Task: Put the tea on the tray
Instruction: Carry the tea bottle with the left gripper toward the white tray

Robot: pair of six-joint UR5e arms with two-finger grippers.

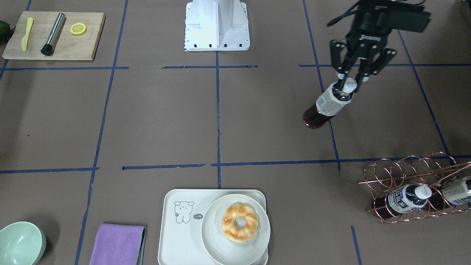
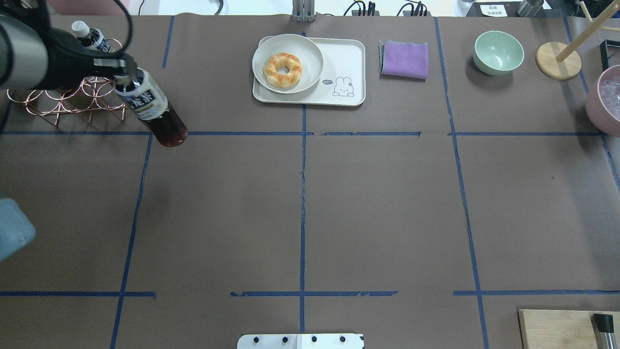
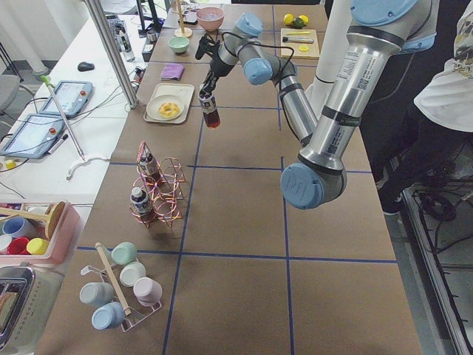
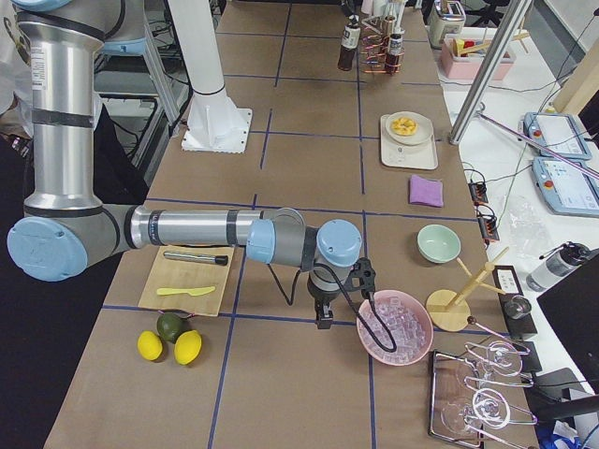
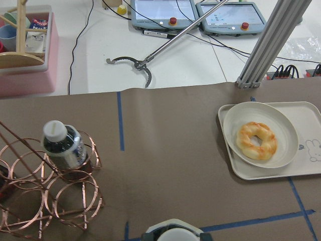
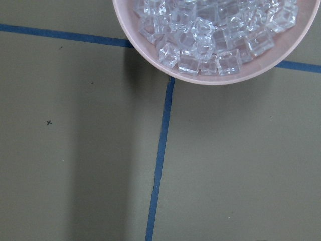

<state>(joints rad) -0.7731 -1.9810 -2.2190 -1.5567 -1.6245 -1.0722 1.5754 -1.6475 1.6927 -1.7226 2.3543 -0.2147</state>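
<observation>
My left gripper point(image 1: 347, 82) is shut on the neck of the tea point(image 1: 326, 106), a small bottle of dark brown liquid with a white cap. It holds the bottle tilted above the table, seen from overhead point(image 2: 154, 110) beside the wire rack. The cap point(image 5: 173, 232) shows at the bottom edge of the left wrist view. The cream-white tray point(image 1: 173, 239) with a rabbit drawing lies at the table's far edge, also overhead point(image 2: 348, 58) and in the left wrist view point(image 5: 307, 170). My right gripper point(image 4: 324, 321) shows only in the exterior right view; it is open.
A copper wire rack point(image 1: 404, 173) holds two alike bottles point(image 1: 406, 198). A round white plate point(image 1: 215, 239) with a doughnut point(image 1: 240, 222) covers part of the tray. A purple cloth point(image 1: 117, 243), a green bowl point(image 1: 20, 244), a wooden board point(image 1: 70, 46) and a pink bowl of ice point(image 6: 220, 40) stand around.
</observation>
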